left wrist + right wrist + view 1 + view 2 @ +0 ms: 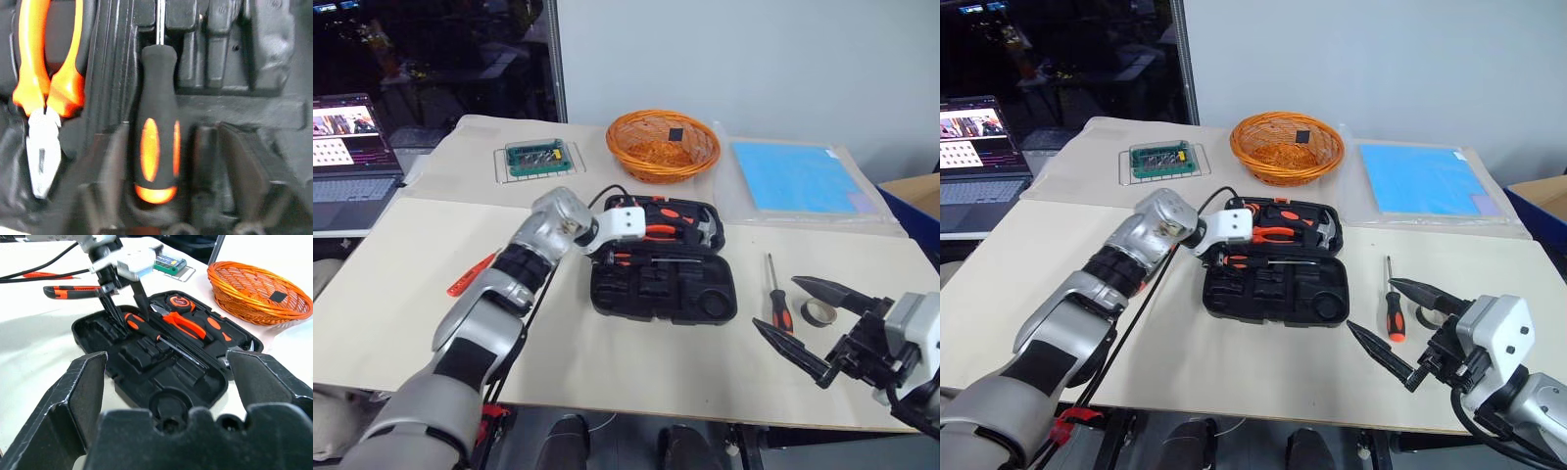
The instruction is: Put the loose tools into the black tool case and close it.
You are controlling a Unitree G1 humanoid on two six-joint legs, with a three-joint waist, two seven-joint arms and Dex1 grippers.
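The black tool case (pixel 666 290) lies open in the middle of the table. An orange-and-black screwdriver (pixel 146 330) rests in a recess of its near half. My left gripper (pixel 128 317) stands open over the handle (pixel 156 142), one finger on each side and clear of it. A second screwdriver (pixel 777 299) and the tan tape roll (pixel 818 312) lie right of the case. Beside them my right gripper (pixel 773 304) hovers open and empty. The utility knife (pixel 68 292) and a thin orange tool (pixel 470 275) lie left of the case.
Orange-handled pliers (pixel 46 73), a hammer and a tape measure sit in the case's far half. Behind it stand an orange wicker basket (pixel 663 147), a blue sheet (pixel 798 176) and a green box on a wire rack (pixel 536 157). A laptop (pixel 347 147) is far left.
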